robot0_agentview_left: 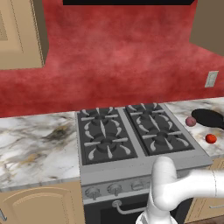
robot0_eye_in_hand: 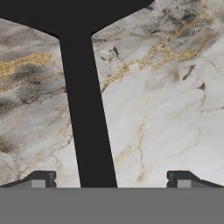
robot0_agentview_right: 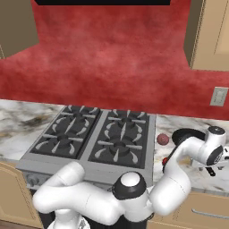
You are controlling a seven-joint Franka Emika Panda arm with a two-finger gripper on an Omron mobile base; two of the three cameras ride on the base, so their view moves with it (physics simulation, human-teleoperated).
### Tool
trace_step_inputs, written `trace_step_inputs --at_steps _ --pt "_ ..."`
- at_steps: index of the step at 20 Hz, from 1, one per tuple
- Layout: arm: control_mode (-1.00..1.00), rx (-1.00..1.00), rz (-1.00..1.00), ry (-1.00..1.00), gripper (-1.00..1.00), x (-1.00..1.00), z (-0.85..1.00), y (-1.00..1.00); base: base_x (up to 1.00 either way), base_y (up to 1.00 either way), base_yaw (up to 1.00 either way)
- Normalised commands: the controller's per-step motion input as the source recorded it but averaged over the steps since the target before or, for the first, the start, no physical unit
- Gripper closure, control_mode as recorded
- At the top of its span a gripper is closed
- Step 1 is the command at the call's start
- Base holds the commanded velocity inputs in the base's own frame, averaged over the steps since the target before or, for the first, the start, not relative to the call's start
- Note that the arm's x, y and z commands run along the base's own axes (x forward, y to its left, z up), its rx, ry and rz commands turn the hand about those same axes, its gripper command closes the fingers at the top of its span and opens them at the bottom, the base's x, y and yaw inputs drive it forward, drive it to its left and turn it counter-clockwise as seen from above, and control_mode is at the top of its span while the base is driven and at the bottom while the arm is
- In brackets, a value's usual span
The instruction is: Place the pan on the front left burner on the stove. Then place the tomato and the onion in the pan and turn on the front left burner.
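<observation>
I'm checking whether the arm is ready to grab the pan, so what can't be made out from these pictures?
- Pan: left base view, cut off by the right edge; right base view, the arm covers much of it.
- Tomato: right base view, mostly behind the arm.
- Pan handle: hand view, its end runs under the bottom band; height of the open gripper above it unclear.

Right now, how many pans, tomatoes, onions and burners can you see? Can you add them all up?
Pan: 1
Tomato: 1
Onion: 1
Burners on the stove: 4, such as the front left burner
Total: 7
</observation>
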Motion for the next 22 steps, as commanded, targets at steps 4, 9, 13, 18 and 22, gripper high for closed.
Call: trace_step_inputs --at_steps 4,9,13,18,22 --pt "-1.00 0.00 0.00 0.05 1.00 0.02 -0.33 -0.01 0.00 0.00 0.00" --pt "-1.00 -0.01 0.00 0.06 1.00 0.00 -0.38 0.00 0.00 0.00 0.00" --pt "-1.00 0.00 0.00 0.08 1.00 0.00 -0.48 0.00 0.00 0.00 0.00" --pt "-1.00 0.00 0.00 0.09 1.00 -0.02 -0.49 0.00 0.00 0.00 0.00" --pt "-1.00 0.00 0.00 0.08 1.00 -0.05 -0.50 -0.09 0.00 0.00 0.00"
